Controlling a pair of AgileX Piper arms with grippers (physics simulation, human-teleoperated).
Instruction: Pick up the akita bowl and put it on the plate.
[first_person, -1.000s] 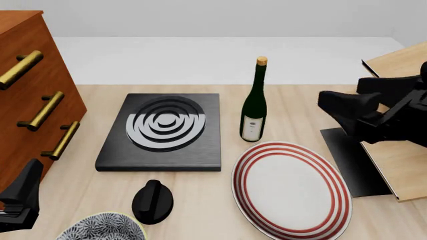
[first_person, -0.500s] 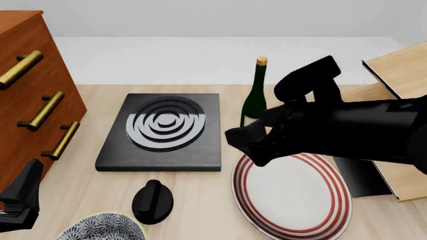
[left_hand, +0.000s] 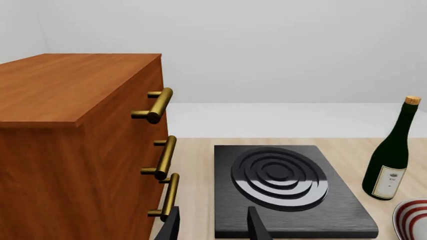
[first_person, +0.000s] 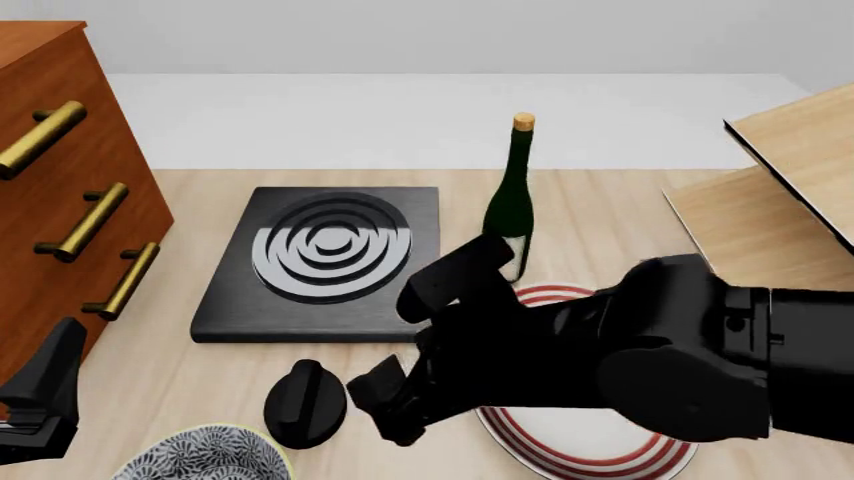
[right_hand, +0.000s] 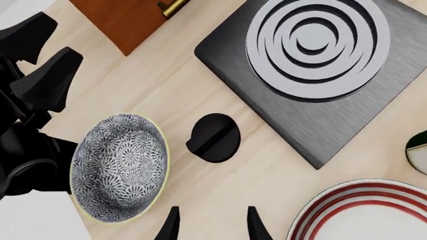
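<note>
The akita bowl (first_person: 200, 457), black-and-white floral with a thin yellowish rim, sits upright at the table's near left edge, cut off by the front view. In the right wrist view the bowl (right_hand: 120, 167) shows whole, beside and apart from my open right gripper (right_hand: 212, 227). My right gripper (first_person: 383, 405) hangs between bowl and plate with nothing in it. The plate (first_person: 587, 452), white with red rings, lies mostly hidden under my right arm; the plate (right_hand: 360, 210) is bare. My left gripper (first_person: 38, 405) rests open at the near left, left of the bowl; its fingers (left_hand: 257, 227) hold nothing.
A black knob (first_person: 306, 402) lies just right of the bowl. A black slab with grey rings (first_person: 327, 265) is behind it, and a green bottle (first_person: 513, 200) stands beyond the plate. A wooden drawer cabinet (first_person: 60, 200) fills the left; wooden boards (first_person: 787, 190) stand at the right.
My right arm has swung from the table's right side across the plate, down towards the near left, and its gripper now hangs near the knob and bowl. The left arm is still.
</note>
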